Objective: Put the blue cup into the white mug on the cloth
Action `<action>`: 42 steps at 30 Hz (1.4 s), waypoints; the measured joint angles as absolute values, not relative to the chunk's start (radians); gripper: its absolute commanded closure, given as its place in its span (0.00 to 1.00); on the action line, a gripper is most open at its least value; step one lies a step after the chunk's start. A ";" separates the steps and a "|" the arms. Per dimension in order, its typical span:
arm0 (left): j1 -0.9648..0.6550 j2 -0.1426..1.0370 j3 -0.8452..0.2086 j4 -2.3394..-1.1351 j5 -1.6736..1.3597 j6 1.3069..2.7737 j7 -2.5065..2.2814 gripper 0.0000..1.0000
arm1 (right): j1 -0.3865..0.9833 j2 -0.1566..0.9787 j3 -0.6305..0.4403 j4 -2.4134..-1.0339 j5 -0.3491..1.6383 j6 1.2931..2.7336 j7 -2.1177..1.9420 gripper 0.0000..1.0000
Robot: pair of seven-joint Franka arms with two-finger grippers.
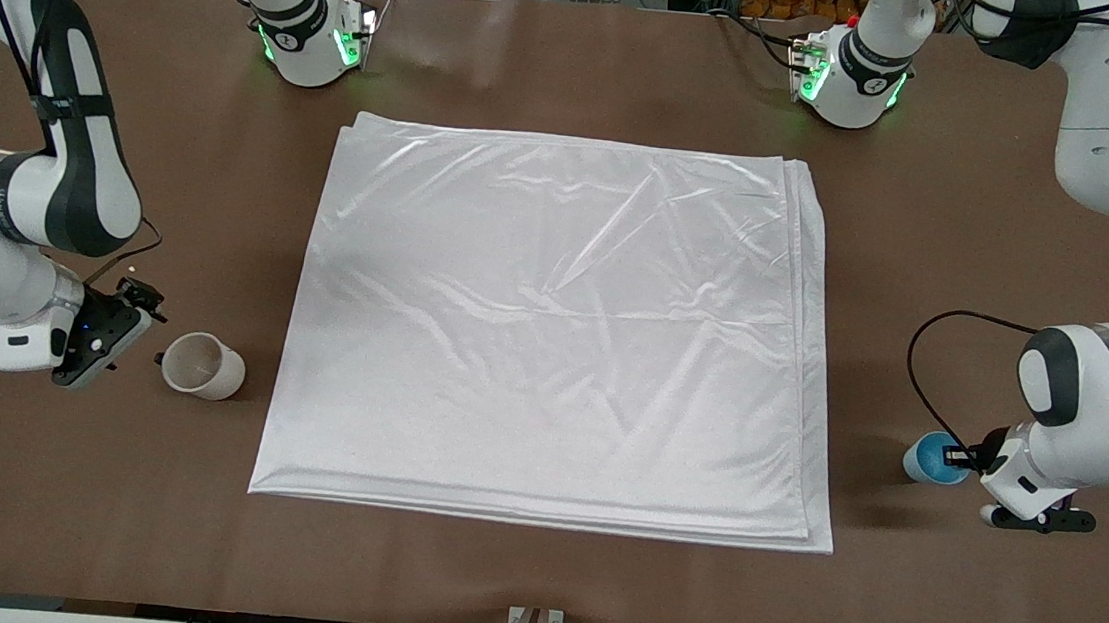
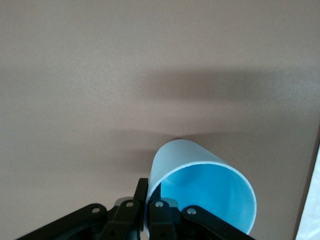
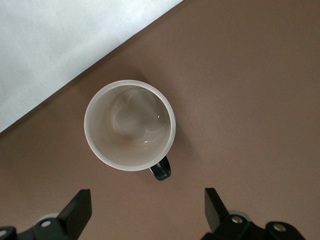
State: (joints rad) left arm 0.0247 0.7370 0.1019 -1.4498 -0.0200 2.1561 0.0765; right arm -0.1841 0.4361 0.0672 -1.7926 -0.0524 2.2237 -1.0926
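Note:
The blue cup [image 1: 931, 458] is at the left arm's end of the table, beside the cloth [image 1: 553, 331]. My left gripper [image 1: 959, 455] is shut on its rim, one finger inside and one outside, and holds it tilted low over the bare table; in the left wrist view the cup [image 2: 200, 185] fills the space by the gripper [image 2: 149, 197]. The white mug [image 1: 203, 365] stands upright on the bare table beside the cloth, at the right arm's end. My right gripper [image 1: 134, 317] is open and empty beside it. In the right wrist view the mug [image 3: 130, 125] points its dark handle toward the gripper [image 3: 147, 212].
The cloth lies flat in folded layers mid-table; its edge shows in the right wrist view [image 3: 60, 45] and the left wrist view [image 2: 312, 210]. Brown tabletop [image 1: 531, 581] surrounds it. The arms' bases [image 1: 312, 39] stand along the table's edge farthest from the front camera.

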 measured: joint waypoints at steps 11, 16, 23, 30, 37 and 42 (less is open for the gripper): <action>0.028 0.710 0.106 -1.441 -0.020 2.156 0.077 1.00 | -0.190 0.482 0.064 -1.793 -0.052 2.273 -1.311 0.00; 0.030 0.694 0.107 -1.441 -0.020 2.156 0.077 1.00 | -0.191 0.500 0.063 -1.793 -0.052 2.295 -1.373 0.00; 0.035 0.686 0.108 -1.441 -0.020 2.156 0.078 1.00 | -0.198 0.519 0.061 -1.793 -0.052 2.308 -1.445 0.00; 0.036 0.686 0.108 -1.442 -0.020 2.156 0.078 1.00 | -0.198 0.544 0.060 -1.793 -0.052 2.348 -1.522 0.00; 0.034 0.685 0.107 -1.442 -0.020 2.155 0.078 1.00 | -0.198 0.561 0.060 -1.793 -0.052 2.353 -1.563 0.00; 0.033 0.678 0.107 -1.442 -0.020 2.155 0.078 1.00 | -0.198 0.563 0.060 -1.793 -0.052 2.353 -1.576 0.02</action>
State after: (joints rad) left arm 0.0326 0.6776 0.1071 -1.4419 -0.0200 2.1551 0.0782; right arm -0.1976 0.5626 0.0599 -1.7926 -0.0524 2.3535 -1.5764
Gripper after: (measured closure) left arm 0.952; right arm 0.000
